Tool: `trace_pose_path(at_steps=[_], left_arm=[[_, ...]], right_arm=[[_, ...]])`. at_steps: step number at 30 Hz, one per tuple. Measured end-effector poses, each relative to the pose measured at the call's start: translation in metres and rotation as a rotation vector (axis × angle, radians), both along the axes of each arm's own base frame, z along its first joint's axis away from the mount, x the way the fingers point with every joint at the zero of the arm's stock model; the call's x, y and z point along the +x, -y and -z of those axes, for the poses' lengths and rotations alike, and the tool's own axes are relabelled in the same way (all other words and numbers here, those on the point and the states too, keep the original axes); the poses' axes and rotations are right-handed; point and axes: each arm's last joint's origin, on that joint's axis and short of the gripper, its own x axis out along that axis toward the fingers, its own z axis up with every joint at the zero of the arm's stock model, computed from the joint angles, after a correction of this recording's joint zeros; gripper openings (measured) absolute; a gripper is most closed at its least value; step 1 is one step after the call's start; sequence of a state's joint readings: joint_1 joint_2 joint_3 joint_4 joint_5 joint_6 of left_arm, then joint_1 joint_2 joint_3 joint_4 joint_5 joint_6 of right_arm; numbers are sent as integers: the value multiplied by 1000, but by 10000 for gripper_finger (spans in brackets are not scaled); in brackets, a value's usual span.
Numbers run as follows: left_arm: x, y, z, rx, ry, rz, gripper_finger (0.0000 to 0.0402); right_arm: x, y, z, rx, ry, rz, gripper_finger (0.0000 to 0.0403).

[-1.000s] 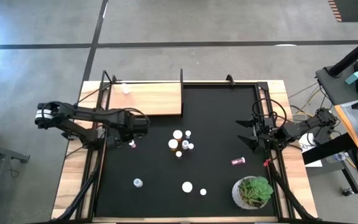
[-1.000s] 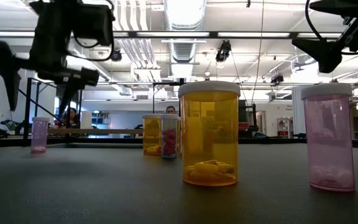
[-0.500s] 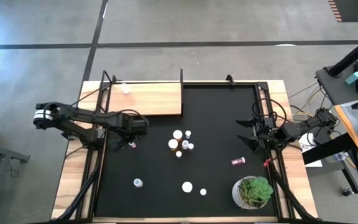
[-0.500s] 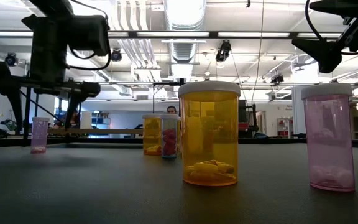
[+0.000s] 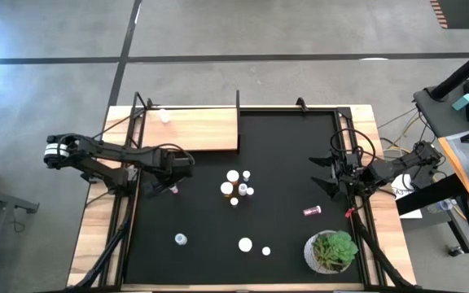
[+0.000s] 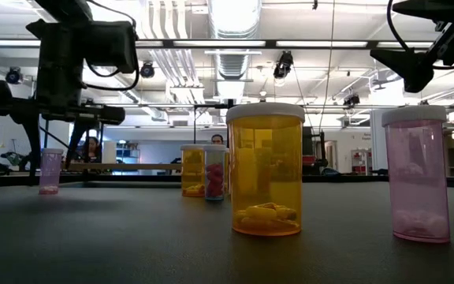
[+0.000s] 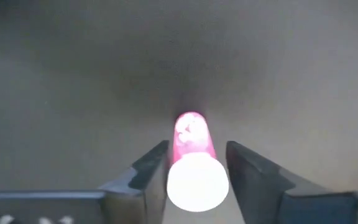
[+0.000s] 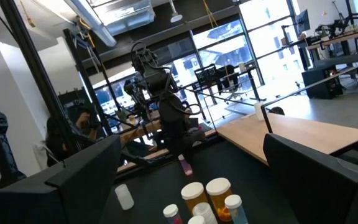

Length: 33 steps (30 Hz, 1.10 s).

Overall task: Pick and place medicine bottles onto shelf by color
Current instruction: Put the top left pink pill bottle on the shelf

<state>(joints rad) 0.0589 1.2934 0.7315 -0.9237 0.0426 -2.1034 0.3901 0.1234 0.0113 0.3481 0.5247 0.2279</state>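
Twelve small cylindrical pill bottles (image 5: 233, 176) of translucent plastic, most with round white caps, are spread over one flat black table mat (image 5: 283, 146) and one shelf.

At far left, the left gripper (image 7: 197, 186) is low over the mat's left side, its two dark fingers pinching the white cap of an upright pink see-through bottle (image 7: 192, 134) from both sides.

Just beyond it lies the flat rectangular light-wood shelf with thin black metal posts (image 5: 202, 130), smooth-grained, holding a single pale bottle (image 5: 164, 115) near its far left corner.

At mid-mat stands a tight cluster of bottles, six as far as the overhead view lets them be told apart, in orange, pink and white. Three more stand apart along the near edge: one clear-looking bottle (image 5: 181, 239), one wide white-capped bottle (image 5: 245, 244) and one smaller white-capped bottle (image 5: 266, 251).

To the right, one dark pink bottle (image 5: 312, 211) lies on its side. Close by is one leafy green plant in a round white pot (image 5: 333, 251).

At the mat's right edge the right gripper (image 5: 326, 177) hangs above the table, its fingers spread wide and holding nothing.
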Motion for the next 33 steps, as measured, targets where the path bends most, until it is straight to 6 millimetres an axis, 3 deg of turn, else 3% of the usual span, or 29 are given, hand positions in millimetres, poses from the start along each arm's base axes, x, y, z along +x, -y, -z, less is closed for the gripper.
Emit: trace_pose_path(at_steps=[6, 13, 19, 26, 33], left_arm=[[1, 0, -1, 0, 10, 45, 99], [5, 0, -7, -24, 30, 68, 102], [8, -9, -29, -17, 18, 109, 102], [15, -49, -60, 20, -27, 180, 102], [31, -106, -65, 24, -42, 292, 102]], right_arm=[[0, 0, 0, 0, 0, 0, 384], [0, 0, 0, 0, 0, 0, 384], [0, 0, 0, 0, 0, 0, 384], [0, 0, 0, 0, 0, 0, 384], [0, 0, 0, 0, 0, 0, 384]])
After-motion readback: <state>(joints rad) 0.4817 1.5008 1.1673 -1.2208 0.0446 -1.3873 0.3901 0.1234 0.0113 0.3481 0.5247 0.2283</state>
